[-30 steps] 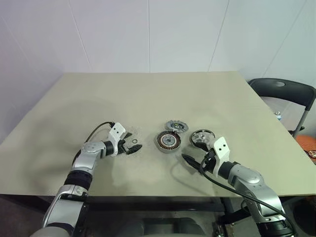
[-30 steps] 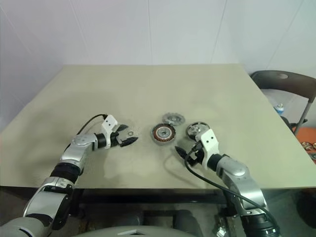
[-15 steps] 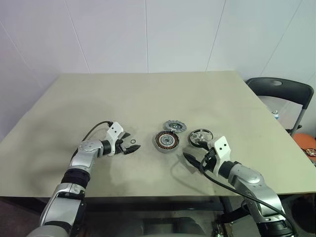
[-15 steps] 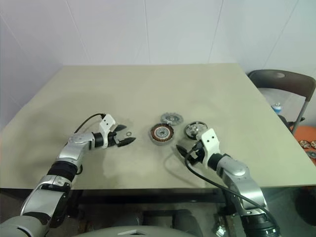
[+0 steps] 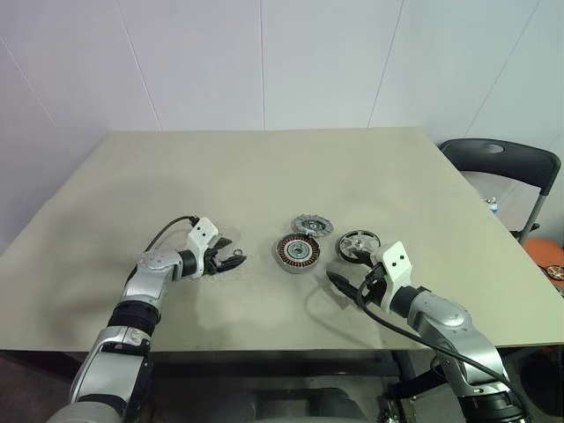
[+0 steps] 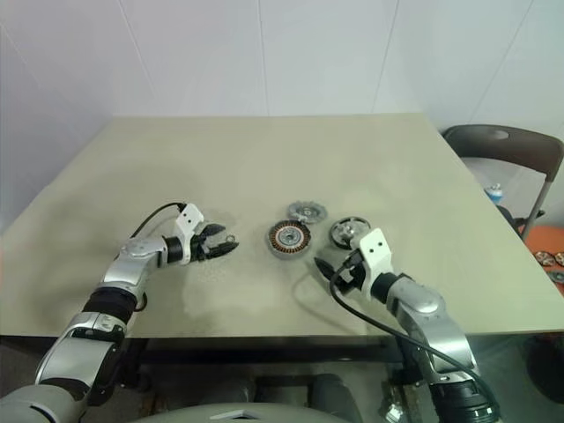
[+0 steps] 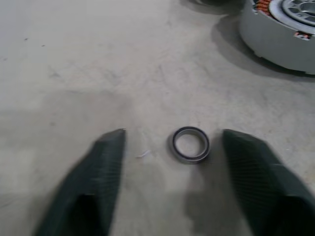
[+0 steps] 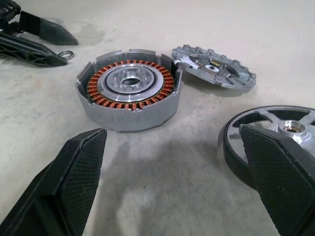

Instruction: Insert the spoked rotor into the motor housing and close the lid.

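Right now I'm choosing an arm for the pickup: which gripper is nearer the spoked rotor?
Right. The right gripper sits just in front of the spoked rotor; the left gripper is across the motor housing.

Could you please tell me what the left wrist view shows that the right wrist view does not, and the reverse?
The left wrist view alone looks down through the small metal ring, which lies flat on the table between the left gripper's open fingers, touching neither.

The right wrist view alone shows the whole lid, one edge leaning on the motor housing, the spoked rotor lying beside them, and the right gripper's wide-open fingers.

Both show the housing, some of the lid, the ring and the table.
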Available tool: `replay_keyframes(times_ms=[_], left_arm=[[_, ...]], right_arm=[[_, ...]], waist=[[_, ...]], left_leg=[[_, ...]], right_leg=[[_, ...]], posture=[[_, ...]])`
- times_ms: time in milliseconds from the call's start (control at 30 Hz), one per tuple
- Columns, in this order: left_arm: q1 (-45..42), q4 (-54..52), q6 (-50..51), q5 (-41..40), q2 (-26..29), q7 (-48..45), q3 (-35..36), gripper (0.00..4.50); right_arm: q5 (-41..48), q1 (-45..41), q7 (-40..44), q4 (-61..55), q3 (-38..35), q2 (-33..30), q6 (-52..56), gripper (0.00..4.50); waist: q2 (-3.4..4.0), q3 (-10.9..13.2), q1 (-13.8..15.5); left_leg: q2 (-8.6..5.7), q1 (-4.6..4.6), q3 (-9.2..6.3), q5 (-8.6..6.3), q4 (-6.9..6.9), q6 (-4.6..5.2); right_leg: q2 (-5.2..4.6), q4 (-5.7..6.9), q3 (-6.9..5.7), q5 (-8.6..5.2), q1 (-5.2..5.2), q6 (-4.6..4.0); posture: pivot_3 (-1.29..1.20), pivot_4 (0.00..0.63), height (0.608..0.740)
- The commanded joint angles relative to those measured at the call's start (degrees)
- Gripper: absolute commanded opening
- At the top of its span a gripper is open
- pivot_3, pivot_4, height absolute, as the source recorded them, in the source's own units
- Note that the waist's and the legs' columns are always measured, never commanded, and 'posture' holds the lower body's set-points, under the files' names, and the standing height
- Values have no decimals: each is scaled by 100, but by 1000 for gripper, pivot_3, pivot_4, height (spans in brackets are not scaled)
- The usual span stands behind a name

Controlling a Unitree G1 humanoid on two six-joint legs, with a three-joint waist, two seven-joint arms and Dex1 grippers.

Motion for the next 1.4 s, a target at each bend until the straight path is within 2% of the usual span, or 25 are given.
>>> replay_keyframes(times_ms=[33, 133, 167, 367, 500, 633, 833, 1000, 1400], left_arm=[[-46, 207, 129, 55, 89, 5, 4, 1914], [-62, 253, 157, 36, 122, -49, 16, 943], [-63, 255, 162, 30, 129, -56, 19, 748], [-34, 107, 241, -158, 61, -267, 73, 748], [-249, -415, 157, -803, -420, -611, 321, 748], [-789, -423, 54, -927, -761, -829, 288, 748], [-1504, 314, -198, -658, -1187, -1069, -6, 748], [-1713, 1061, -555, -232, -1279, -1346, -396, 748], [-2038, 1676, -814, -150, -1419, -1610, -365, 748]], right_arm=[[6, -141, -24, -165, -188, -52, -62, 4500], [4, -196, -30, -169, -150, -31, -39, 4500], [3, -207, -32, -172, -140, -25, -33, 4500], [-5, -275, -31, -128, -83, 12, -23, 4500], [-14, -292, -49, -89, -72, 38, -30, 4500], [-23, -348, -70, -48, -28, 82, -28, 4500], [-62, -443, -125, -8, 34, 180, -34, 4500], [-105, -433, -207, -52, 50, 287, -43, 4500], [-131, -285, -419, -184, 11, 421, -67, 4500]], waist=[[0, 0, 0], [0, 0, -7], [0, 0, -7], [0, 0, -5], [-1, 1, 36], [-5, 2, 72], [-4, 2, -2], [-5, 3, -13], [-6, 3, 2]], left_leg=[[0, 0, 0, 0, 0, 0], [0, -1, 1, 0, 0, 0], [0, -1, 1, 0, -1, 0], [0, -1, 1, 0, -1, 0], [-3, -7, 1, 0, 1, 0], [-8, -16, -3, 0, 11, 0], [-6, -10, -1, 0, 3, 0], [-5, -11, 0, 0, 0, 0], [-7, -14, -2, 0, 2, 1]], right_leg=[[0, 0, 0, 0, 0, 0], [0, -1, 0, 0, -1, 0], [0, -1, 0, 0, -1, 0], [-1, 0, 0, 0, -2, 0], [-1, -2, 0, 0, -4, -1], [-3, -4, -4, 1, -4, -1], [1, -4, -3, 1, -4, 1], [5, -3, -1, 2, -9, 2], [2, -4, -2, 3, -9, 5]], posture=[[0, 0, 740], [0, 0, 740], [0, 0, 740], [0, 0, 740], [0, 0, 740], [0, 0, 740], [0, 0, 740], [0, 0, 740], [0, 0, 740]])
